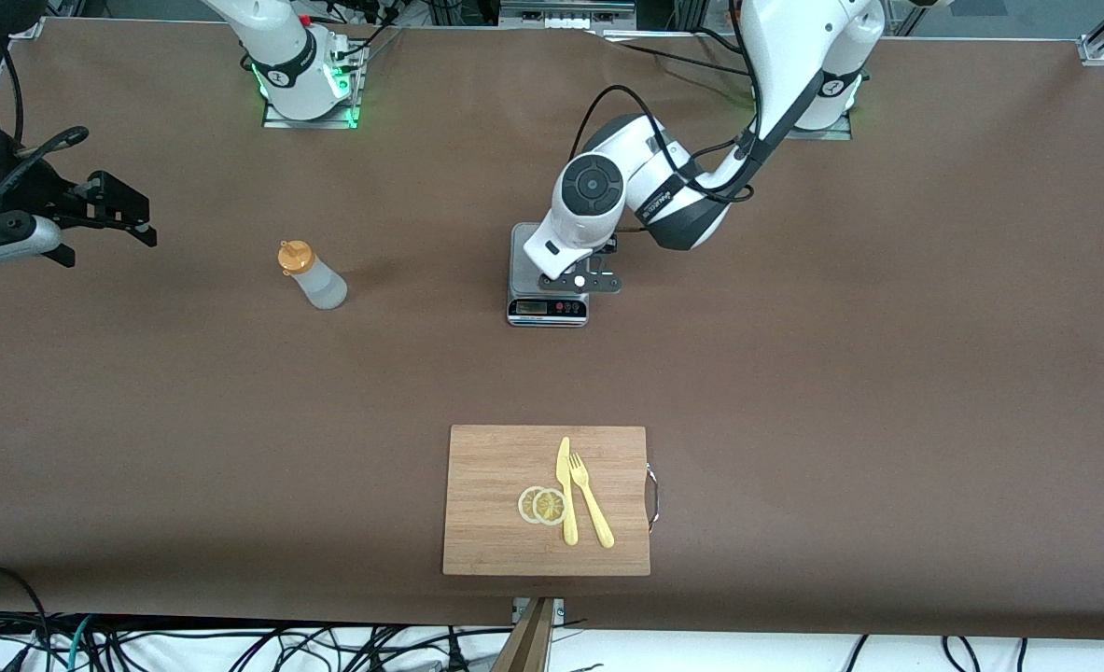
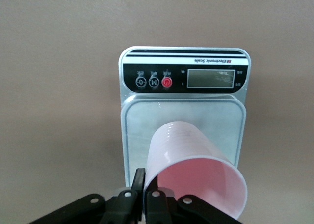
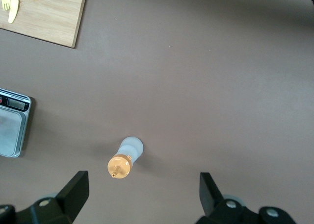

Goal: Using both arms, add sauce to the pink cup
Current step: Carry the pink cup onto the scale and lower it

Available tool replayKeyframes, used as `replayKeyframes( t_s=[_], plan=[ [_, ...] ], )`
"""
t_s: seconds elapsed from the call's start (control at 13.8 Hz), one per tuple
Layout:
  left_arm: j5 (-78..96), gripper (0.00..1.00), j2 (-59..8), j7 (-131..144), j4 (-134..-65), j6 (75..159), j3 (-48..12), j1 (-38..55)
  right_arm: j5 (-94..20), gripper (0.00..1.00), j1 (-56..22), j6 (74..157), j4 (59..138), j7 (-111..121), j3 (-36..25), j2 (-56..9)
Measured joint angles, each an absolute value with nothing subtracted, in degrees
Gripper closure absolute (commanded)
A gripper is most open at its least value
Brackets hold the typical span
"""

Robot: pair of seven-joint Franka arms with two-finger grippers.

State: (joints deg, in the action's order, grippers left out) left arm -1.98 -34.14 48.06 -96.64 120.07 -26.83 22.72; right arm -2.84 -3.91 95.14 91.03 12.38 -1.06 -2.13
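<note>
Bamboo cutting board (image 1: 496,504) nearest; upright translucent sauce bottle (image 1: 314,277), orange-capped, amid bare brown table (image 1: 887,373); pale pink cup (image 2: 191,172) pinched at rim by left gripper (image 2: 143,194) over grey scale (image 2: 142,121); right gripper (image 3: 142,194) spread wide above bottle.

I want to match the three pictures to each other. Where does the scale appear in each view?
Front view: the scale is at the table's middle, mostly hidden under the left gripper; its display end shows.
Left wrist view: the scale fills the centre, under the pink cup that the left gripper holds.
Right wrist view: only part of the scale shows at the picture's edge.
Shared landmark: its display.
</note>
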Motion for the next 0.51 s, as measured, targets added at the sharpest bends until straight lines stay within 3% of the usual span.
replayKeyframes(
  t_s=[0.51],
  plan=[
    [-2.02,0.00,-34.34,48.20,-96.26,120.07,-26.81,23.58,-2.83,0.00,-3.88,95.14,91.03,12.40,-1.15,-2.57]
  ],
)
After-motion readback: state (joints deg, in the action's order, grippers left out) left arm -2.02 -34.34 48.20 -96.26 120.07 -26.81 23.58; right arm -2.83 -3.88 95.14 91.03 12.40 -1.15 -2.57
